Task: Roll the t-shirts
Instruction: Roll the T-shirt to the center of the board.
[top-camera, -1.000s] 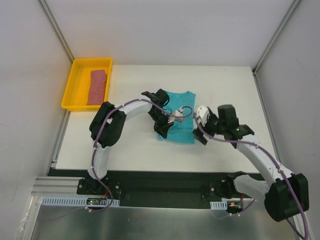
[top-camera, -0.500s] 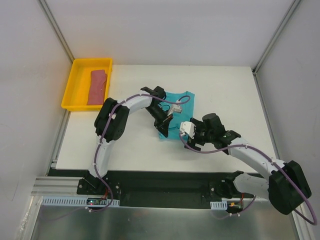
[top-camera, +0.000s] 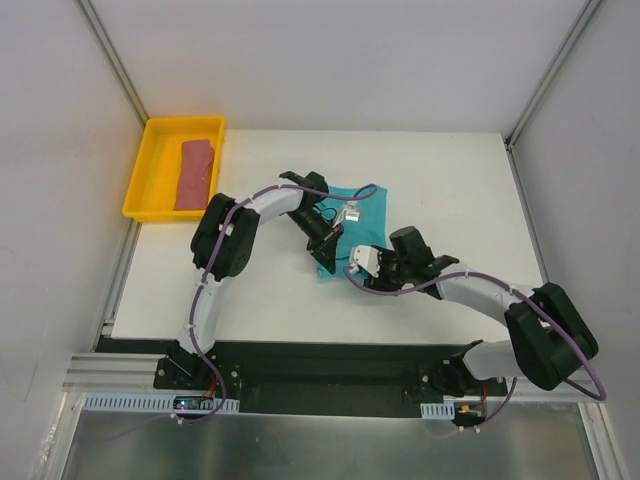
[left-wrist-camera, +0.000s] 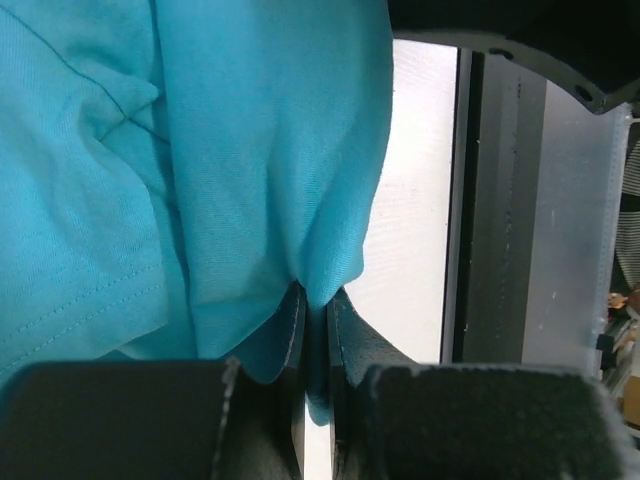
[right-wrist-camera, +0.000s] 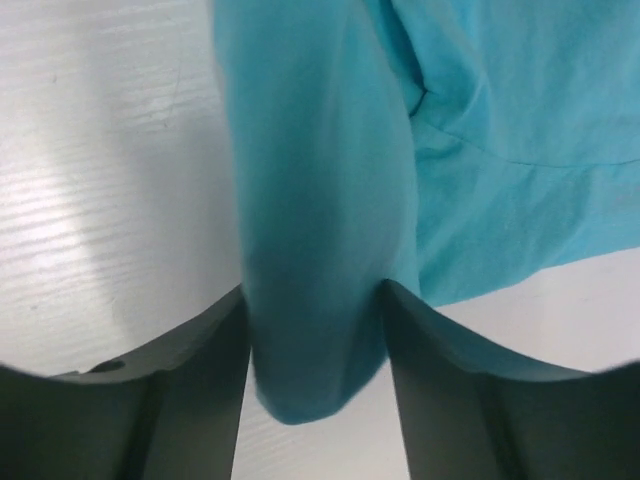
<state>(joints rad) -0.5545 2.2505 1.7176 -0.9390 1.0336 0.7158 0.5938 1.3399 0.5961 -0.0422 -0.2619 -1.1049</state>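
Note:
The turquoise t-shirt (top-camera: 368, 204) lies bunched at the table's middle, partly under both arms. My left gripper (top-camera: 325, 245) is at its near left part; in the left wrist view the gripper (left-wrist-camera: 317, 300) is shut on a thin fold of the turquoise cloth (left-wrist-camera: 250, 150). My right gripper (top-camera: 348, 268) is at the shirt's near edge; in the right wrist view the gripper (right-wrist-camera: 315, 295) is closing on a thick rolled fold of the turquoise cloth (right-wrist-camera: 320, 190) between its fingers. The rose-red t-shirt (top-camera: 195, 172) lies folded in the tray.
The yellow plastic tray (top-camera: 145, 185) stands at the table's back left corner. The white table (top-camera: 460, 180) is bounded by grey walls at the back and sides. The black mounting rail (top-camera: 330, 365) runs along the near edge.
My right gripper has swung left from beside the shirt to its near edge and is closing on a fold. My left gripper has shifted slightly back. The shirt is more bunched.

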